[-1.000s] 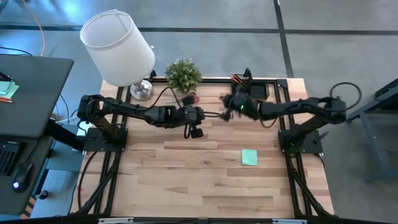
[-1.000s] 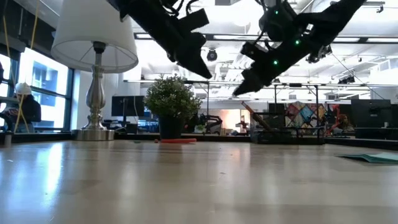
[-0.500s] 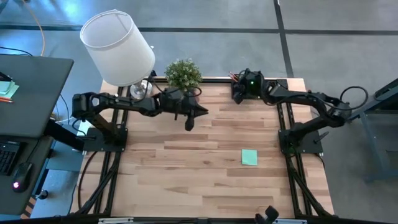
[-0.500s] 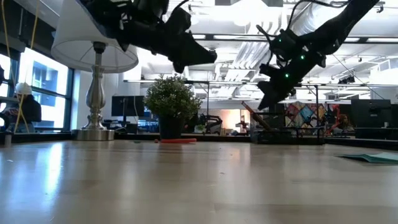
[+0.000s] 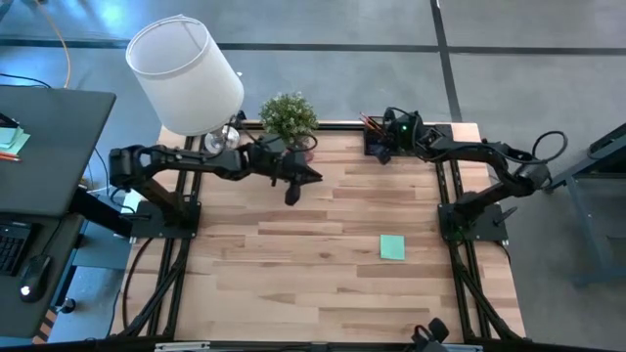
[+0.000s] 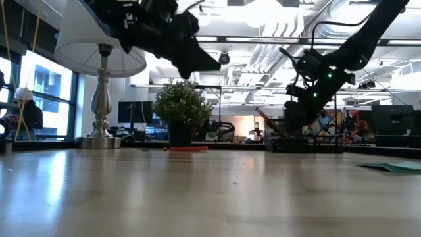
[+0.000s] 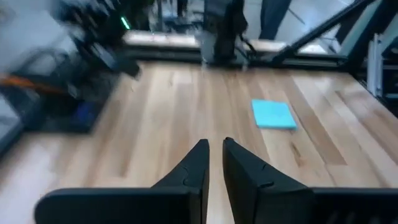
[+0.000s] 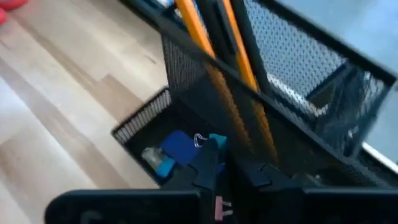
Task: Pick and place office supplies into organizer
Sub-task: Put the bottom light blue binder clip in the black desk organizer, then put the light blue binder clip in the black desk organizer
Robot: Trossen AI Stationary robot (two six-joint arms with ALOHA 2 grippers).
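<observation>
Sticky pad point(image 5: 392, 247) lies on the table point(image 5: 293, 284) between 3 and 4 o'clock. Left gripper point(image 5: 315, 176) hovers mid-table beside the plant point(image 5: 289, 117), fingers point(image 7: 194, 167) nearly closed, empty. Right gripper point(image 8: 229, 163), closed, sits over the organizer point(image 5: 406, 142) at 1 o'clock, empty.

No legible text or labels

lamp-lit workshop around a pale wood table point(image 5: 293, 264)

left of the white-shaded lamp point(image 5: 186, 76) stands a dark desk point(image 5: 44, 147); grey concrete floor point(image 5: 342, 24) lies behind it, with bright ceiling lights point(image 6: 263, 13) and a window point(image 6: 39, 92) beside it.
</observation>
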